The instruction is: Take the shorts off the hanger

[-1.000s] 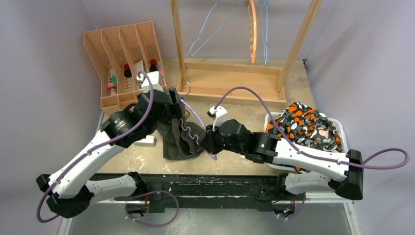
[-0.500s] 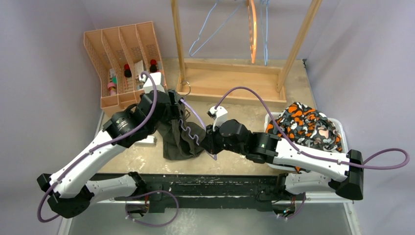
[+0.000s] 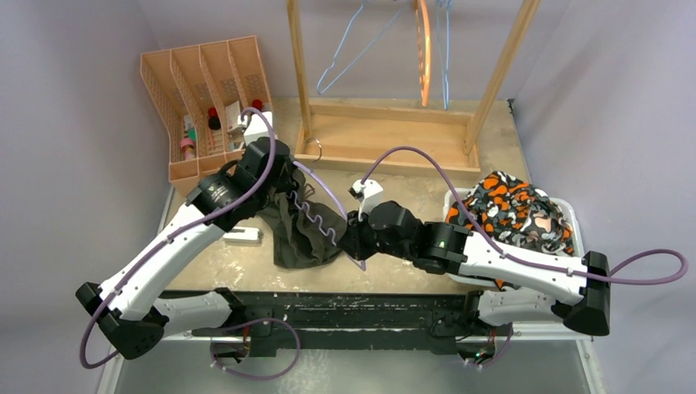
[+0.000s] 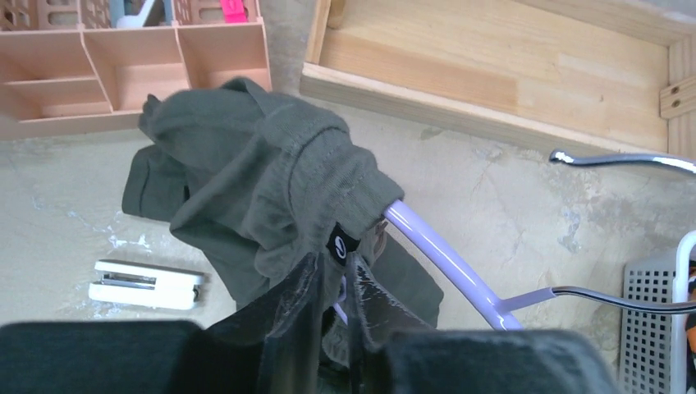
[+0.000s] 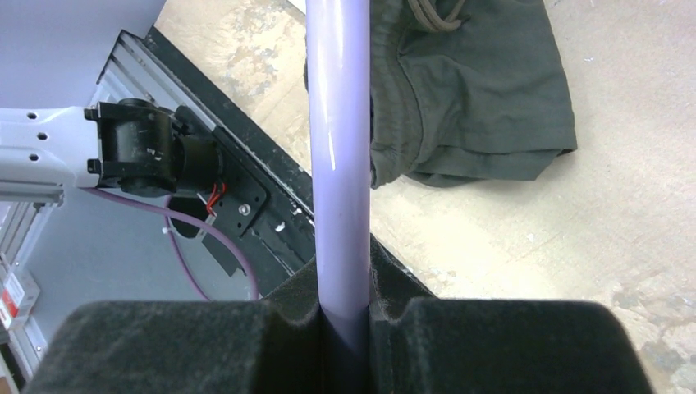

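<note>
Olive green shorts [image 3: 299,234] lie bunched on the table, still threaded on a lavender hanger [image 3: 316,220]. In the left wrist view the shorts [image 4: 263,164] wrap the hanger's arm [image 4: 443,263], and my left gripper [image 4: 336,258] is shut on a fold of the waistband beside a small black label. My left gripper [image 3: 283,176] sits at the shorts' far end. My right gripper [image 5: 341,279] is shut on the lavender hanger bar [image 5: 338,148], with the shorts [image 5: 476,90] beyond it. Seen from above, the right gripper [image 3: 351,238] is at the shorts' right edge. Orange-white-black camouflage shorts [image 3: 513,209] lie in a white basket [image 3: 574,217].
A wooden rack [image 3: 394,131] stands at the back with blue [image 3: 345,49] and orange [image 3: 424,49] hangers on it. An orange divided organizer [image 3: 209,98] is at the back left. A small white object [image 3: 242,236] lies left of the shorts. The hanger's metal hook [image 4: 615,160] points toward the rack base.
My left gripper has closed on the olive shorts' waistband and the left arm has shifted slightly right. The right arm and the hanger have stayed put.
</note>
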You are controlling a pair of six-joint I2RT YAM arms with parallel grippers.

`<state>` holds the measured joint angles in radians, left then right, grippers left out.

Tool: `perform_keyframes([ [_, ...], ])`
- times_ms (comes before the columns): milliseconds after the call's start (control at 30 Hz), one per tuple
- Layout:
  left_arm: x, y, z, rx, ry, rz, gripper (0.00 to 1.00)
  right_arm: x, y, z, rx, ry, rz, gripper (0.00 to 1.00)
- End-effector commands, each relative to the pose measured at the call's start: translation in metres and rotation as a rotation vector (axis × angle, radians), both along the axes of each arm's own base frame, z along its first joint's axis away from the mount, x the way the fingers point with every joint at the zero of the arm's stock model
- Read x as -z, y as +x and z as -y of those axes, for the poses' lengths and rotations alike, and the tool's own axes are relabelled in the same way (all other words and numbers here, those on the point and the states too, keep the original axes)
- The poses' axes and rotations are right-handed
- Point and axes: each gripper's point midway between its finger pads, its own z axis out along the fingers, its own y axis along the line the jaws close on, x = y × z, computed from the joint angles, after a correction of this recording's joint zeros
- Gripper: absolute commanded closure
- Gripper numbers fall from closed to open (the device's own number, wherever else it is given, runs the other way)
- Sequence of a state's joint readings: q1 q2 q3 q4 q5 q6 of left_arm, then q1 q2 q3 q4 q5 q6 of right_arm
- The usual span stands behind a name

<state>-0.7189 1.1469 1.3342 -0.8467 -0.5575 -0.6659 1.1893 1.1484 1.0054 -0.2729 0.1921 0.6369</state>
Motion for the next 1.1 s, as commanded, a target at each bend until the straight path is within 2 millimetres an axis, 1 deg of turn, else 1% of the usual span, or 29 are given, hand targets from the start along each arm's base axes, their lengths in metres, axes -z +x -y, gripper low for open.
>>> perform_keyframes([
  [0,-0.03,0.008,-0.011,-0.03,-0.025,0.109,0.9,-0.047,0.004,-0.002,0.011,0.118,0.059,1.0],
  [100,-0.027,0.014,-0.01,-0.023,-0.016,0.113,1.0,-0.043,0.001,0.003,0.0,0.107,0.057,1.0],
  [267,-0.021,0.018,-0.003,0.003,-0.026,0.094,1.0,-0.04,-0.001,0.015,0.02,0.106,0.055,1.0],
  [300,-0.02,0.017,0.003,0.032,-0.046,0.088,0.97,-0.041,-0.001,0.017,0.026,0.117,0.059,1.0],
  [333,-0.02,0.015,0.01,0.063,-0.066,0.083,0.86,-0.04,-0.001,0.019,0.034,0.121,0.057,1.0],
  [367,-0.019,0.012,0.017,0.098,-0.092,0.076,0.72,-0.038,-0.001,0.021,0.042,0.12,0.049,1.0],
  [400,-0.018,0.009,0.023,0.133,-0.116,0.071,0.62,-0.036,-0.002,0.022,0.047,0.123,0.035,1.0],
  [467,-0.015,0.0,0.033,0.202,-0.155,0.057,0.53,-0.036,-0.005,0.021,0.041,0.126,0.024,1.0],
  [500,-0.014,-0.005,0.034,0.216,-0.166,0.048,0.49,-0.035,-0.004,0.021,0.043,0.123,0.024,1.0],
  [633,-0.009,-0.018,0.027,0.214,-0.185,0.038,0.44,-0.034,0.0,0.019,0.054,0.119,0.036,1.0],
  [767,-0.011,-0.024,0.025,0.222,-0.203,0.043,0.43,-0.035,0.0,0.015,0.049,0.126,0.036,1.0],
  [833,-0.006,-0.021,0.027,0.225,-0.185,0.034,0.43,-0.04,-0.002,0.013,0.028,0.137,0.042,1.0],
  [933,0.011,-0.013,0.028,0.211,-0.134,-0.005,0.42,-0.047,-0.005,0.011,-0.002,0.158,0.055,1.0],
  [1000,0.017,-0.007,0.029,0.204,-0.104,-0.017,0.44,-0.051,-0.007,0.011,-0.016,0.164,0.059,1.0],
  [1067,0.02,0.0,0.023,0.164,-0.075,0.0,0.46,-0.052,-0.009,0.011,-0.028,0.166,0.06,1.0],
])
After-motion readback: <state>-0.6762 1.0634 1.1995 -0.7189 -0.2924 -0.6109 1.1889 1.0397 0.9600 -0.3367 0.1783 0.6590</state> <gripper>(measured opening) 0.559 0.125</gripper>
